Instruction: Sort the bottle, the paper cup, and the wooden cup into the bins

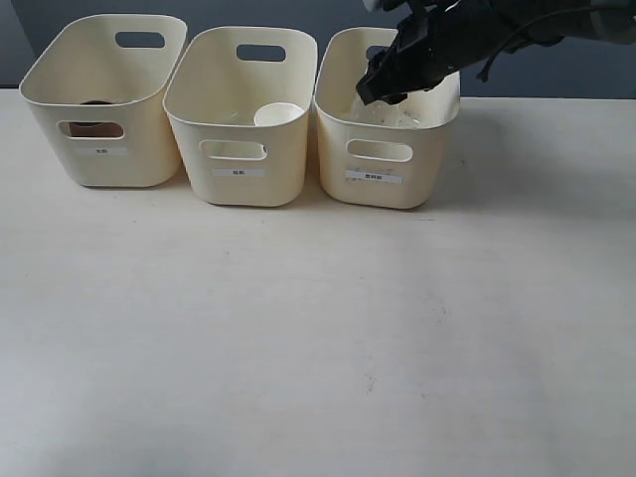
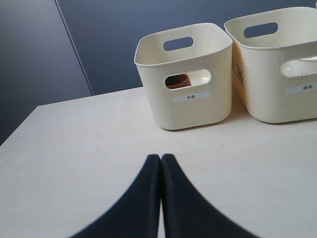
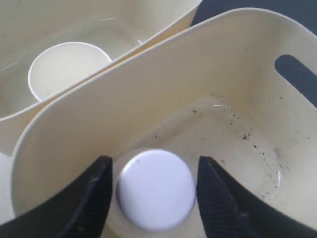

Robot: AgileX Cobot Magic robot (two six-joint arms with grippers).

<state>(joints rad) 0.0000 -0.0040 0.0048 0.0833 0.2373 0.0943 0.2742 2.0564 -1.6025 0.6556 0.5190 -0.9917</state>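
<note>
Right gripper (image 3: 153, 191) straddles the bottle (image 3: 156, 188) inside right bin (image 1: 397, 189), fingers beside cap, near its wall; left gripper (image 2: 161, 163) pressed together.

Three bins (image 1: 240, 149) stand side by side on the pale table (image 1: 298, 338).

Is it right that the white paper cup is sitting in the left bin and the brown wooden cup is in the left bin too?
Not quite. The paper cup sits in the middle bin, not the left one; the exterior view shows it. The wooden cup really is in the left bin, peeking through the handle cut-out.
</note>
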